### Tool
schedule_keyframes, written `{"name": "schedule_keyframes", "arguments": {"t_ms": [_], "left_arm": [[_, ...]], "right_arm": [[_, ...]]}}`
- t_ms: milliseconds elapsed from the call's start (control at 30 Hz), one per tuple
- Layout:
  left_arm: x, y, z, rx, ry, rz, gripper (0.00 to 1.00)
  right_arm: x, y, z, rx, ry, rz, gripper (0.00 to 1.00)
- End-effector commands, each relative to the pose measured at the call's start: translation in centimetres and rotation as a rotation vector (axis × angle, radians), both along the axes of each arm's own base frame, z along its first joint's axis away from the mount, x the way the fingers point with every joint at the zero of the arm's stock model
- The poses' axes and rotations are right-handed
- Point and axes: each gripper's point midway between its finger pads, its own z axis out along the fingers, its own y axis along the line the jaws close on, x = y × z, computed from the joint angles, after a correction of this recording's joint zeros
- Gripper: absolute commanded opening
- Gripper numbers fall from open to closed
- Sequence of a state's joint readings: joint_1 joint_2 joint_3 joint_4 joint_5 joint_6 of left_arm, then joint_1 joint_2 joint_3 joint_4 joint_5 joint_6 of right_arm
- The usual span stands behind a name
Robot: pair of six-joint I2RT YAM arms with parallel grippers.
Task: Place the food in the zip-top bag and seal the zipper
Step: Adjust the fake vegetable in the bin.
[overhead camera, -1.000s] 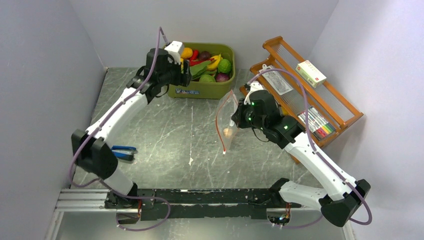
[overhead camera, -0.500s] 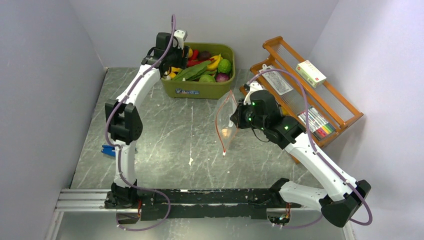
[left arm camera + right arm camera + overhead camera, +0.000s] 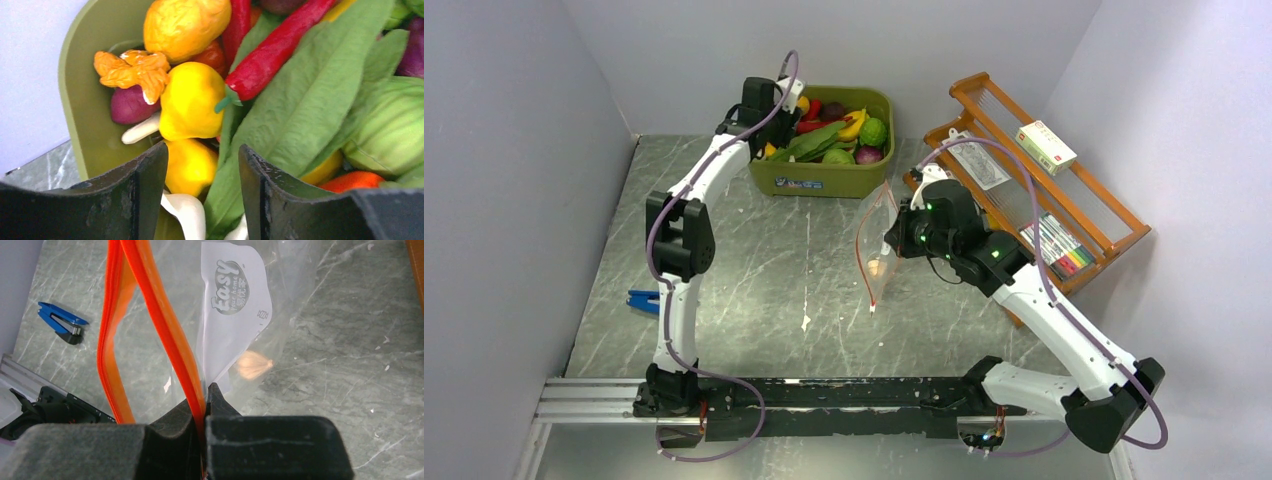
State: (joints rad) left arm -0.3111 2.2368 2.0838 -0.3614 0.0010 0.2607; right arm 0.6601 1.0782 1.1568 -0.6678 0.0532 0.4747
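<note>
A: At the desk's [image 3: 754, 270] far edge: left claw [image 3: 202, 152] spread above food [image 3: 190, 100] in the tub [image 3: 824, 180]; leaves [image 3: 300, 110], chili [image 3: 275, 50] overlie it.
B: Right claw [image 3: 205, 390] pinches zipper [image 3: 150, 315] mid-desk; bag [image 3: 235, 315] hangs open, rack [image 3: 1044, 170] beside.

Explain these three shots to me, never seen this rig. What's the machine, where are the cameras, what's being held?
Two white robot arms are bolted at the near edge of a table, each ending in a two-finger pincer. The wide picture comes from a fixed camera above and behind them; the other two come from wrist cameras. The left pincer hangs open over an olive-green tub of toy food: red chili, green leaves, yellow pieces. The right pincer is shut on the red-orange zipper of a clear zip-top bag, holding it up with its mouth open; a small pale piece lies inside. Also there: a blue clip-like tool and, at the right, a wooden rack.
</note>
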Motion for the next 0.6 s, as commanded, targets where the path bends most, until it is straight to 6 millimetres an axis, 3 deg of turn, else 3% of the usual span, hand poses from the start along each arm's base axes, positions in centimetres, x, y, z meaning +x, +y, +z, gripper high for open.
{"name": "schedule_keyframes", "arguments": {"t_ms": [0,133,333,433,567], "left_arm": [[1.8,1.8,2.8,0.008,-0.133,0.109,0.52],[1.6,1.5,3.6,0.019,-0.149,0.071,0.54],[0.7,-0.1,1.5,0.006,-0.081,-0.030,0.63],[-0.2,-2.0,0.8,-0.046,-0.067,-0.128,0.66],[0.1,-3.0,0.6,-0.102,-0.056,-0.158,0.52]], "right_arm": [[0.5,0.0,1.1,0.018,-0.019,-0.018,0.00],[0.4,0.2,0.6,0.018,0.000,-0.013,0.00],[0.8,0.1,0.8,0.007,-0.011,-0.019,0.00],[0.8,0.2,0.8,0.008,-0.013,-0.015,0.00],[0.6,0.2,0.5,0.016,-0.009,-0.011,0.00]]}}
